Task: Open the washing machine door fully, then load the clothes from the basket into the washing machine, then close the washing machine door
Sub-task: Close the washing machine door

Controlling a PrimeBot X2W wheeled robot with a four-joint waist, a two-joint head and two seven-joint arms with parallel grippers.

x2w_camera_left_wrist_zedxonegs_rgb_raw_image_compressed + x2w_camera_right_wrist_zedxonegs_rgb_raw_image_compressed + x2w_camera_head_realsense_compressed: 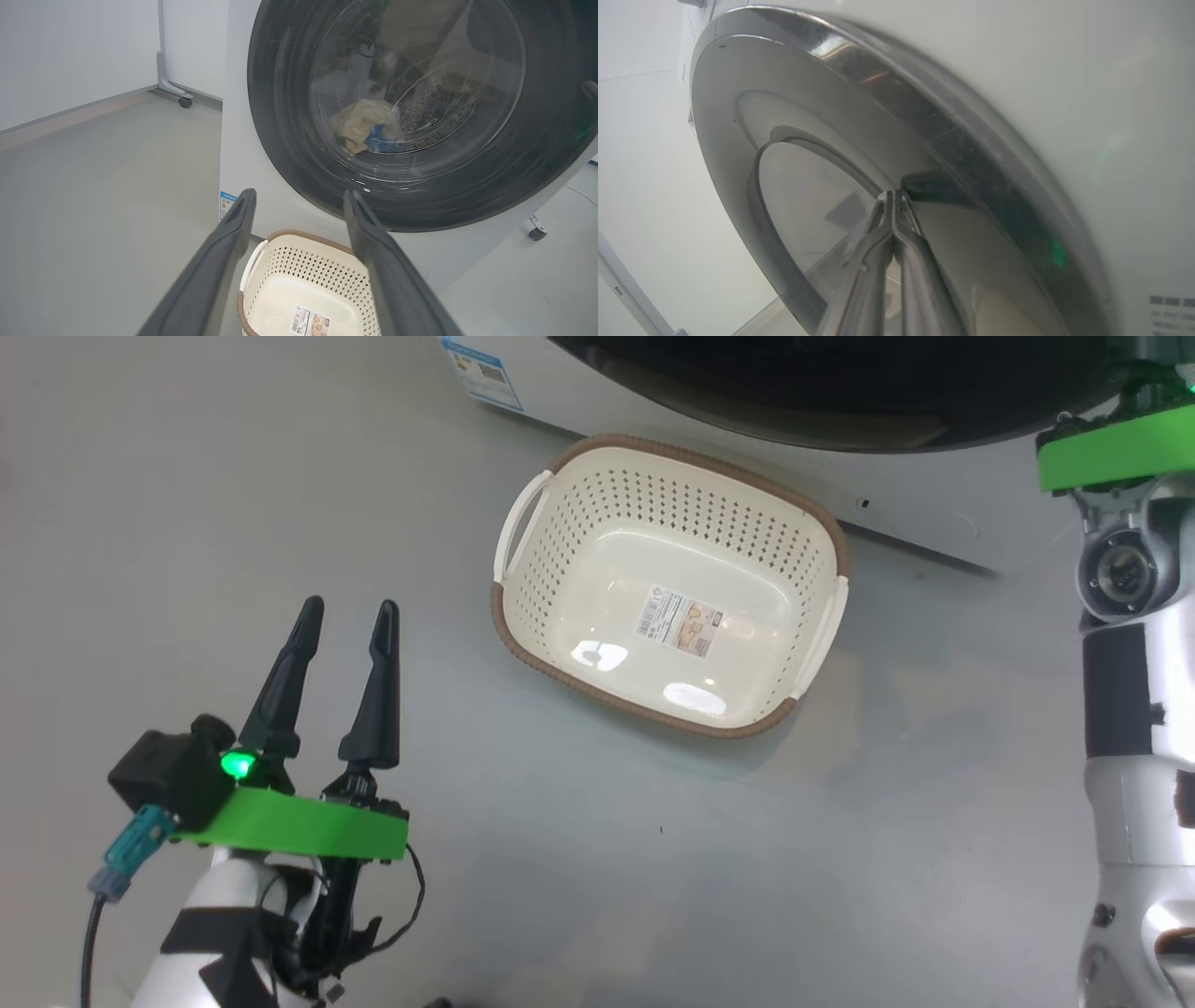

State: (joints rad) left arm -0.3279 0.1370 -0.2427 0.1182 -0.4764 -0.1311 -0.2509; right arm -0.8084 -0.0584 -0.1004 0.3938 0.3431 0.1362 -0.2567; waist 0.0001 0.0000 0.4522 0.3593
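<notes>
The cream basket (560,504) lies on the grey floor in front of the white washing machine (934,513), with only a label sticker inside. The washing machine door (280,140) lies against the machine's front. Pale yellow and blue clothes (359,126) show in the drum through its glass. My left gripper (349,611) hangs open left of the basket (303,261), holding nothing. My right gripper (893,196) is shut and empty, its tips against the door's glossy rim (952,154). The right wrist (1116,457) is up beside the door (840,392).
A blue sticker (481,373) sits low on the machine's front. A wheeled frame leg (180,98) stands by the wall to the machine's left. A caster (537,231) and a white cable (581,193) lie on its right. Open floor spreads left of the basket.
</notes>
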